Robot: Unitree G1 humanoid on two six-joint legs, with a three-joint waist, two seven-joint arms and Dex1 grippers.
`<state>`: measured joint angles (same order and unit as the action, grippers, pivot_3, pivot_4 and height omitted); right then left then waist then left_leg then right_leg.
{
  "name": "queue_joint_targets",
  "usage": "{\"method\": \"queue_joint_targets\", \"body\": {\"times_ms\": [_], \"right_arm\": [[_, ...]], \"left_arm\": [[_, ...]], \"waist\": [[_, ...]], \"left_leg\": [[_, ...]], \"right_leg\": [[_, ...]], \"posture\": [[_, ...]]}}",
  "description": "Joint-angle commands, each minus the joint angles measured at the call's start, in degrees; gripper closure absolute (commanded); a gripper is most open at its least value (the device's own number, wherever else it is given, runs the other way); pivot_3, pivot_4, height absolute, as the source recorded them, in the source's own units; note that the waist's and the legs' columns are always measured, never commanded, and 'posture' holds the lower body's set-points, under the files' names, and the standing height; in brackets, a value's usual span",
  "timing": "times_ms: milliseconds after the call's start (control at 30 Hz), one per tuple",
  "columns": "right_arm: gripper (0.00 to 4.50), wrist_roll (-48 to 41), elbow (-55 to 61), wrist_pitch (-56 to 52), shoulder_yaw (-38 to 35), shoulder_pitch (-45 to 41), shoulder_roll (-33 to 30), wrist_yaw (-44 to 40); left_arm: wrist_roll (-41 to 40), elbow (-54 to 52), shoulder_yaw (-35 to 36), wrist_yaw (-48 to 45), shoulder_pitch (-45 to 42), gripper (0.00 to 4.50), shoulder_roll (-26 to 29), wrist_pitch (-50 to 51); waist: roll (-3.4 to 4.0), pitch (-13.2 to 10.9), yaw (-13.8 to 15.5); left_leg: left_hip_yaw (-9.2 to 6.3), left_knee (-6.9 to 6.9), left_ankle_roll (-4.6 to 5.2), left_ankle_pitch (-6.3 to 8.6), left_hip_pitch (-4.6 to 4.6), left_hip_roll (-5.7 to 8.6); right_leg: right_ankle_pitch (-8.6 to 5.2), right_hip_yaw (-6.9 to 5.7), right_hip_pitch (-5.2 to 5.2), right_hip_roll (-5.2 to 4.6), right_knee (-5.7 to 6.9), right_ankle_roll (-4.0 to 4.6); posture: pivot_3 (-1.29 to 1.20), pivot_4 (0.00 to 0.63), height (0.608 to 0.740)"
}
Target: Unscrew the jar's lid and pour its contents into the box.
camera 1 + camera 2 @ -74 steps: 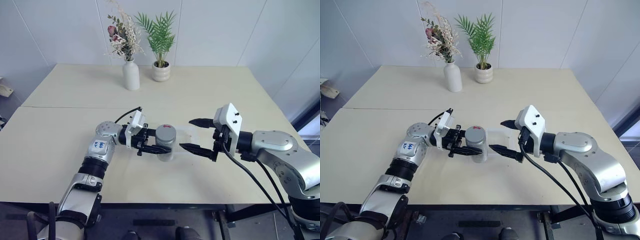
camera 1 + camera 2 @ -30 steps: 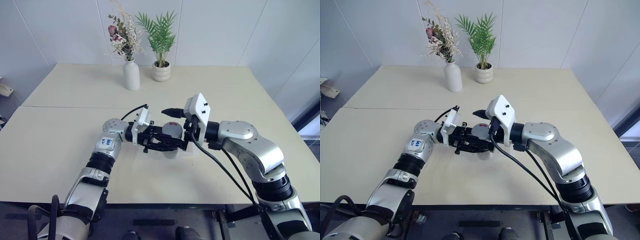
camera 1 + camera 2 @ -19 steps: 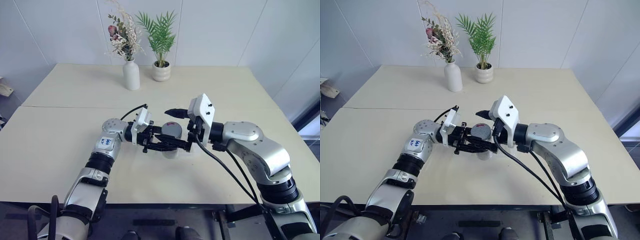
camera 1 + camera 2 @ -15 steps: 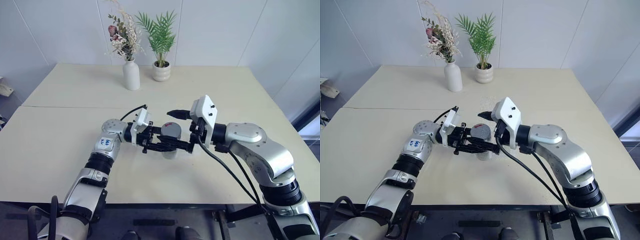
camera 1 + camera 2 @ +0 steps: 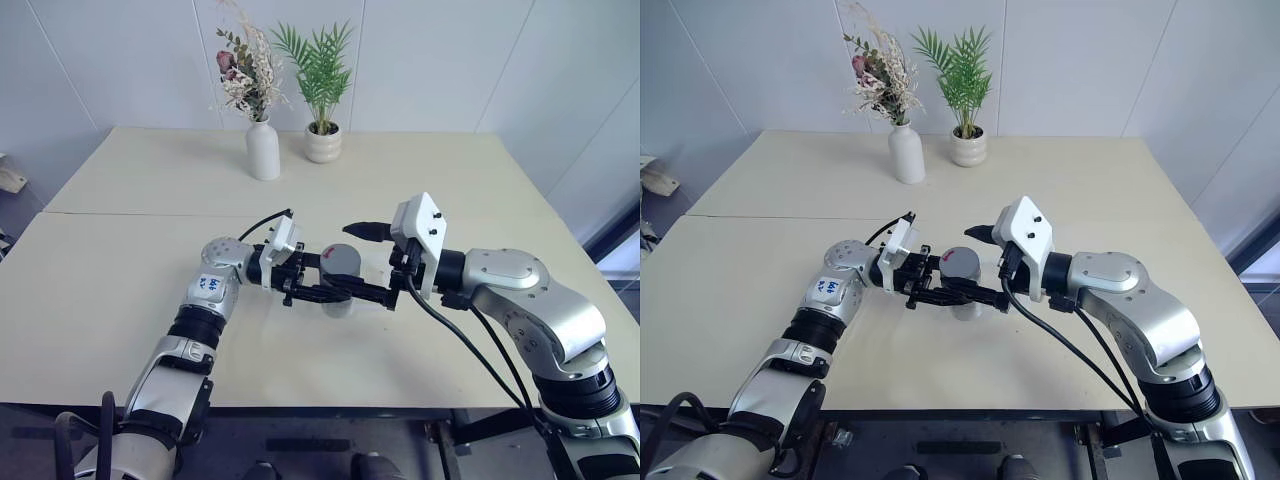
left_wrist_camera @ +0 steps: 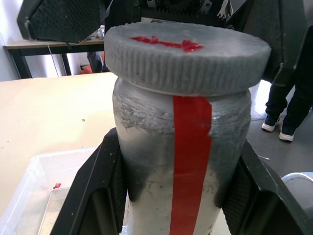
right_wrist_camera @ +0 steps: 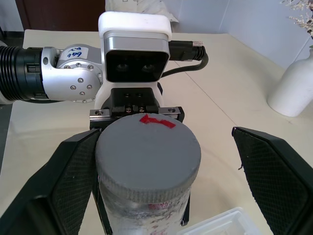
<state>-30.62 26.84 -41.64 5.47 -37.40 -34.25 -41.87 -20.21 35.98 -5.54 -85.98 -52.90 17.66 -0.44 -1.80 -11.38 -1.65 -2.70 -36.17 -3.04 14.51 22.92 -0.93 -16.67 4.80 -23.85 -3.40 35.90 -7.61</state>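
Since a second ago: right gripper [image 5: 372, 266] eased back slightly rightward, still around the lid [image 5: 341, 259], jaws spread wide.

Head views: left gripper [image 5: 952, 293] clamped on the jar [image 5: 964, 292], held over the table [image 5: 790, 180].

Left wrist: lid [image 6: 187, 58] seated; box [image 6: 44, 188] below.

Right wrist: lid between spread fingers [image 7: 66, 183]. Best centred, squeezed evenly, then twisted.

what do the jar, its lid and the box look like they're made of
The jar: clear glass or hard plastic, hard to say which; its wall looks dusted grey inside, with red tape down the side. The lid: matte grey, likely plastic, with a ribbed edge. The box: thin clear plastic, with the table showing through.
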Motion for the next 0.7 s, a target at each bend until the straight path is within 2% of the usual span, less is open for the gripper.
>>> {"method": "queue_joint_targets", "body": {"times_ms": [33, 700], "right_arm": [[0.03, 0.08, 1.25, -0.29, -3.51, 0.21, -1.53, 1.16], [0.03, -1.00, 1.94, -0.57, -4.66, 1.55, -3.72, 1.03]], "left_arm": [[-1.14, -2.78, 0.52, -2.34, 0.25, 2.44, 0.36, -0.12], [-1.10, -2.85, 0.67, -2.42, 0.45, 2.44, 1.10, 0.22]], "waist": [[0.00, 0.00, 0.00], [0.00, 0.00, -0.01]], "left_leg": [[0.00, 0.00, 0.00, 0.00, 0.00, 0.00], [0.00, 0.00, 0.00, 0.00, 0.01, 0.00]], "right_leg": [[0.00, 0.00, 0.00, 0.00, 0.00, 0.00], [0.00, 0.01, 0.00, 0.00, 0.00, 0.00]], "posture": [[0.00, 0.150, 0.740], [0.00, 0.150, 0.740]]}}
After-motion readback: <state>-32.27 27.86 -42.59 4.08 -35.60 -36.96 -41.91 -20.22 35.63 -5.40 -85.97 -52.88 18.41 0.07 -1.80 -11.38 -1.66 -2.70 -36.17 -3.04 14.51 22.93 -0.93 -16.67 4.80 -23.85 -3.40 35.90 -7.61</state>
